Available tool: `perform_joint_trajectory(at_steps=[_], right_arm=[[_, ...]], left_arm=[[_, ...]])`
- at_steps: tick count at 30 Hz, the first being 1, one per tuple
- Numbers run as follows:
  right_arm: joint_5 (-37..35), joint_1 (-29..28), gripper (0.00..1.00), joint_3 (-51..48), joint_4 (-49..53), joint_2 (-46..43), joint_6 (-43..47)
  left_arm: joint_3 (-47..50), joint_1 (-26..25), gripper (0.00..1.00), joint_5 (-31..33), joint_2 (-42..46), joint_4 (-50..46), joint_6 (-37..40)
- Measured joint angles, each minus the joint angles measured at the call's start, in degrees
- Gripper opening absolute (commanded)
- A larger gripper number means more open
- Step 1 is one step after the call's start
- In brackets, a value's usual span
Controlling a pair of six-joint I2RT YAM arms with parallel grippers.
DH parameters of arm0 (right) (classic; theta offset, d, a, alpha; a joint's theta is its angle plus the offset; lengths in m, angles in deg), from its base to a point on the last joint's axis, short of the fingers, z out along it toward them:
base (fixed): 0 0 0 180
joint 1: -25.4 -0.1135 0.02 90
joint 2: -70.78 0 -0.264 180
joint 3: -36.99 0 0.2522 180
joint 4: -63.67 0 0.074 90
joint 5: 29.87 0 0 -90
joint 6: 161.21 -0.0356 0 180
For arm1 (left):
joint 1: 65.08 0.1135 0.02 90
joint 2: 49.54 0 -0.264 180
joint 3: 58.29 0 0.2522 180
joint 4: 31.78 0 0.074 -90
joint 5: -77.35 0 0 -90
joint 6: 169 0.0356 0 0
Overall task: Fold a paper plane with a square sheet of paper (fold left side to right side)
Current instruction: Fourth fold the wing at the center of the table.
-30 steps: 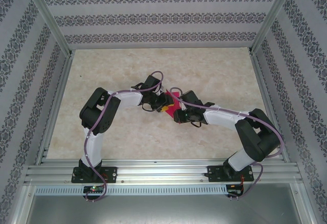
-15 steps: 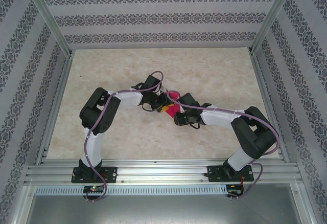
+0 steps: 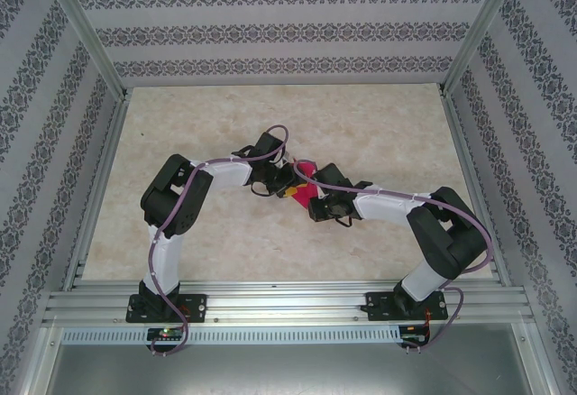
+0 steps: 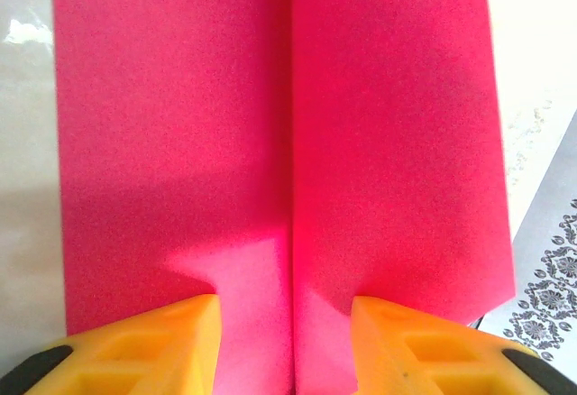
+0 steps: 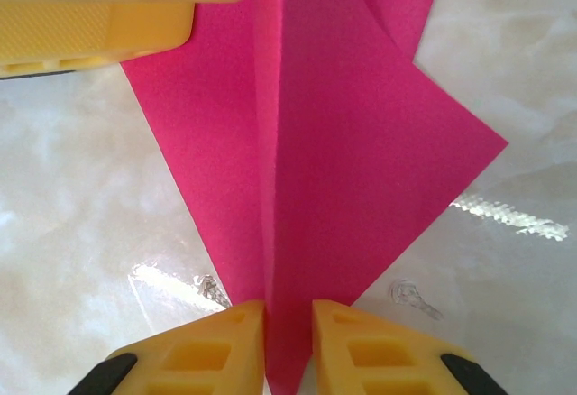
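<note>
right gripper (image 5: 288, 312) closing on one folded pink paper (image 5: 352, 142), left gripper (image 4: 284, 305) open astride it

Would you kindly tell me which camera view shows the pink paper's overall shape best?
The right wrist view: the pink paper shows its centre fold, side edges and a corner against the table. The left wrist view crops it to two panels; the top view gives a small, largely covered patch.
</note>
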Motion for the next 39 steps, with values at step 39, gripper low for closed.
perform_joint_trajectory(at_steps=[39], right_arm=[[9.0, 4.5, 0.11, -0.5, -2.7, 1.2, 0.8]], left_arm=[[-0.2, -0.1, 0.48, 0.1, 0.0, -0.1, 0.0]])
